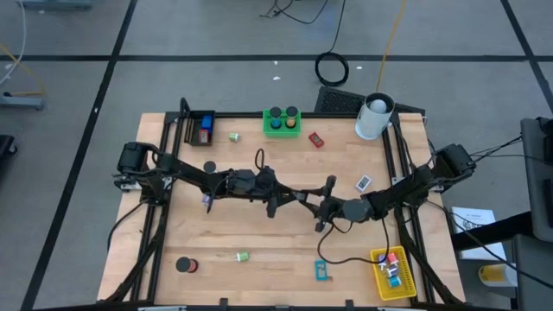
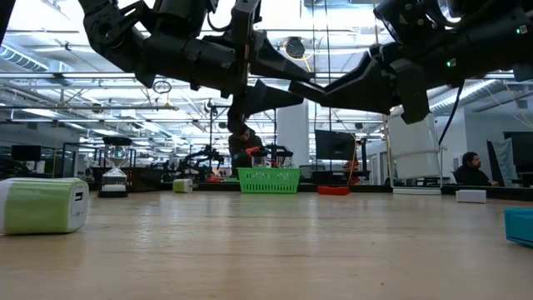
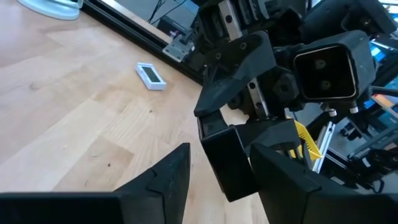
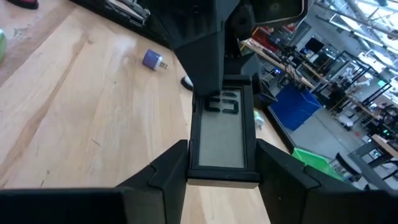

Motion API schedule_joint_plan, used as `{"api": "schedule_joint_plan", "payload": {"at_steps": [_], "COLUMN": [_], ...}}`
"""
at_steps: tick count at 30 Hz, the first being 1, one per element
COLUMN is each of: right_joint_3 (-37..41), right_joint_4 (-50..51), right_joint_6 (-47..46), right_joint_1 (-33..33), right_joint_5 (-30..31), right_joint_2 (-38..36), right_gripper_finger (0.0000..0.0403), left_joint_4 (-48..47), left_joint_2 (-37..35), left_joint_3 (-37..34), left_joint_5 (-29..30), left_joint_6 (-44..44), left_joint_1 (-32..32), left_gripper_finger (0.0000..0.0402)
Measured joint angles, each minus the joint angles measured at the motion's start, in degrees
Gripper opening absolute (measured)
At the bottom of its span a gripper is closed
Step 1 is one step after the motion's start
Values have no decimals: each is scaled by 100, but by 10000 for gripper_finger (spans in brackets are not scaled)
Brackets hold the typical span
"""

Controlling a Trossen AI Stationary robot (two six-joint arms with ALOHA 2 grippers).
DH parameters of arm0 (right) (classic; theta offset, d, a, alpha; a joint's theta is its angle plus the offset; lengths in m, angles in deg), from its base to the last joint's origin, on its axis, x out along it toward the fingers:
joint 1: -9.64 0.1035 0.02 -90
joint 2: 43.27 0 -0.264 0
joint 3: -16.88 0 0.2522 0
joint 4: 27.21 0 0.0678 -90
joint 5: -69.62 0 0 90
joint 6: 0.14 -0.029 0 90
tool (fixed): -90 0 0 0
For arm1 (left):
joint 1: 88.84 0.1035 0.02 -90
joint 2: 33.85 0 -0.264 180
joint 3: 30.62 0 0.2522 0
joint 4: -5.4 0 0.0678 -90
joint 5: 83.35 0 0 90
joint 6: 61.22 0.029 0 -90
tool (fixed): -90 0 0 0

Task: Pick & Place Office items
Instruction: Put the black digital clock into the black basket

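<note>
The right pincer (image 4: 221, 163) is clamped on the near end of a small black screen device (image 4: 221, 134), one finger on each long edge. The grey display faces up; it carries dark segment marks near its far end, too broken to read for sure.

The left pincer (image 3: 222, 157) meets it head-on above the middle of the worktop (image 1: 259, 233). Its fingers (image 3: 163, 183) stand apart astride the other end of the device, and a gap shows beside one of them. In the right wrist view one left finger lies over the screen's far edge.

Both arms reach inward from the worktop's side edges, stretched low and nearly level, with their fingertips almost touching. In the low view they hang clear above the wood.

A purple clip (image 4: 152, 59) lies far left of the meeting point. A white tag (image 1: 364, 182) lies to the right and a red block (image 1: 316, 139) farther back. Black rolls (image 1: 209, 168) sit at mid-left and near-left. A green clip (image 1: 242, 256) and a cyan piece (image 1: 322, 270) lie near the front edge.

A green bin (image 1: 267, 131) is at far centre, a black bin (image 1: 192, 130) at far left and a yellow bin (image 1: 406, 283) at near right. No brand or label can be read.
</note>
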Motion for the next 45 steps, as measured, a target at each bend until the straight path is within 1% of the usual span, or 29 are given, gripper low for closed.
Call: {"api": "schedule_joint_plan", "payload": {"at_steps": [3,6,12,14,20,24,27,33,36,39,42,44,45], "right_joint_3": [-60,-134,-197,-197,-197,-197,-205,-206,-203,-203,-202,-201,-201], "right_joint_4": [21,32,135,136,140,120,100,44,7,33,180,260,312], "right_joint_6": [41,86,165,167,286,344,225,81,88,149,24,-68,-132], "right_joint_1": [-31,-120,-223,-224,-225,-207,-154,-55,-48,-48,-48,-48,-50], "right_joint_5": [-55,-276,-327,-365,-381,-332,-129,637,879,887,891,891,887], "right_joint_2": [0,0,0,0,-2,-4,-9,-7,-7,-2,-2,-2,-2], "right_gripper_finger": [150,152,153,153,162,167,188,262,293,308,298,280,269], "left_joint_4": [19,28,-1,-5,2,7,-9,-461,-1082,-2111,-3145,-3927,-4269], "left_joint_2": [0,0,0,0,2,2,-4,-403,-845,-1439,-2119,-2609,-2824], "left_joint_3": [0,0,0,0,-6,-9,-13,-26,-26,-25,-24,-24,-24], "left_joint_5": [-36,-94,-72,-99,-135,-191,-252,-229,-4,526,1089,1581,1916], "left_joint_6": [0,0,44,63,107,309,621,1009,1279,1611,1878,1910,1910], "left_joint_1": [17,30,44,58,81,114,222,535,666,713,706,706,709], "left_gripper_finger": [170,170,164,148,74,72,59,59,59,59,59,59,59]}}
